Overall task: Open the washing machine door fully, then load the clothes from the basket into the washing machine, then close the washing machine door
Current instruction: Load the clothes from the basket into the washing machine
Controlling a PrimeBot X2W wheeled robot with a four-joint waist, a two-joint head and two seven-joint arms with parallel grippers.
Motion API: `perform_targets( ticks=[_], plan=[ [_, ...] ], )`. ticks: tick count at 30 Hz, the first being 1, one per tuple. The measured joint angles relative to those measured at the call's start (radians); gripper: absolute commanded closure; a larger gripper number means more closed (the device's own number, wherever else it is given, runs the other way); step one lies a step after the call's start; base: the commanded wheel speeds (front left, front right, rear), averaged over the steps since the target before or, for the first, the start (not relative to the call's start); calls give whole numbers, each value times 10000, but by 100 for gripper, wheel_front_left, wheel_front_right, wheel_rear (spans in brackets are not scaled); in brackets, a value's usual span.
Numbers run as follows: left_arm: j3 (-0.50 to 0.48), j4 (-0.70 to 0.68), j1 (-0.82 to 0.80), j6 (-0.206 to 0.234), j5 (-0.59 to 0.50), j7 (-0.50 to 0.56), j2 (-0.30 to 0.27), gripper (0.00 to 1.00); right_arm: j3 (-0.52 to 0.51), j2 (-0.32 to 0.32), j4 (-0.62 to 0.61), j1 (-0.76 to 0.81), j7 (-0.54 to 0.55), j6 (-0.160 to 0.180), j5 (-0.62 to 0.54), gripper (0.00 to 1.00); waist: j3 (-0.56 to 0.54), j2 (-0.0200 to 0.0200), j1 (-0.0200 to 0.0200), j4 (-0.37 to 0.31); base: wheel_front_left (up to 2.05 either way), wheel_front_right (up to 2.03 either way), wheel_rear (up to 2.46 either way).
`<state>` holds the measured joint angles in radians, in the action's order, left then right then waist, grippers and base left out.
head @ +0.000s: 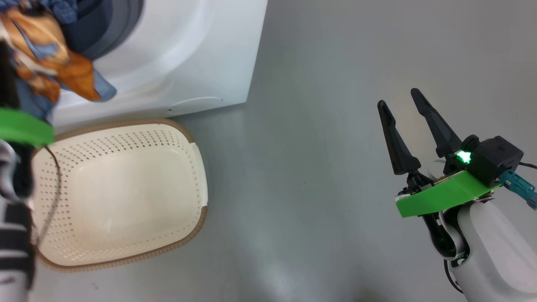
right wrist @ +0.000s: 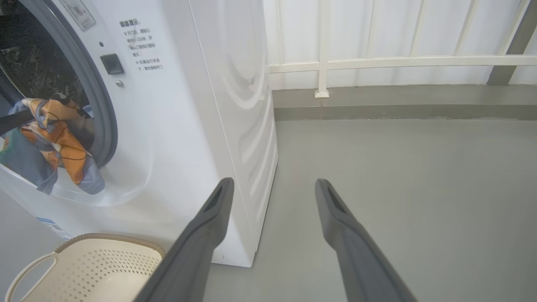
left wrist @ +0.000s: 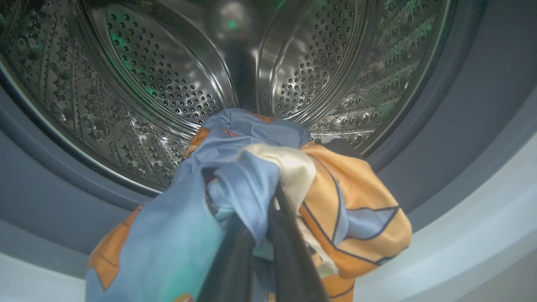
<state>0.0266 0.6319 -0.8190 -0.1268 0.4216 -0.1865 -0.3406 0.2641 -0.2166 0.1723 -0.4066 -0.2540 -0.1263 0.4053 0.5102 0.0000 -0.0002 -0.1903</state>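
My left gripper [left wrist: 262, 209] is shut on the clothes [left wrist: 251, 176], a bunched blue and orange garment held at the mouth of the steel drum [left wrist: 168, 75]. The clothes [head: 46, 63] hang over the lower lip of the washing machine [head: 188, 54] opening, and also show in the right wrist view [right wrist: 54, 138]. The cream basket [head: 176, 142] stands on the floor just in front of the machine, its bare bottom showing. My right gripper [head: 398, 98] is open over the floor to the right, holding nothing. The washing machine door is out of view.
Grey floor [head: 314, 167] stretches right of the machine. In the right wrist view, a white railed wall [right wrist: 398, 63] runs behind it, the basket [right wrist: 105, 260] sits at lower left, and my right gripper [right wrist: 273, 184] points at the machine's corner.
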Motion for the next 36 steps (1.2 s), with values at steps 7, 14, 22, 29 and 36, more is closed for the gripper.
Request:
perform_targets(
  ticks=[7,14,22,29,36],
  plan=[
    [79,564,-2312,2,56,1189,-543,100,-23,115,-148,-85,0,0,2,0,577,0,2,-248,0,0,0],
    [226,1756,-4985,35,-303,1753,-1329,100,-69,422,-242,-321,0,0,2,0,1516,0,2,-786,0,0,0],
    [389,2675,-6985,35,-685,443,-1839,100,-92,828,-299,-423,0,0,63,0,2445,0,4,-1541,0,0,0],
    [700,4596,-7191,59,-798,1618,-1618,0,-88,859,-261,-614,0,0,61,0,2658,0,3,-1878,0,0,0],
    [746,5511,-7329,132,-665,2293,-1448,0,-92,769,-205,-629,0,0,61,0,2188,0,2,-1734,0,0,0]
  ],
)
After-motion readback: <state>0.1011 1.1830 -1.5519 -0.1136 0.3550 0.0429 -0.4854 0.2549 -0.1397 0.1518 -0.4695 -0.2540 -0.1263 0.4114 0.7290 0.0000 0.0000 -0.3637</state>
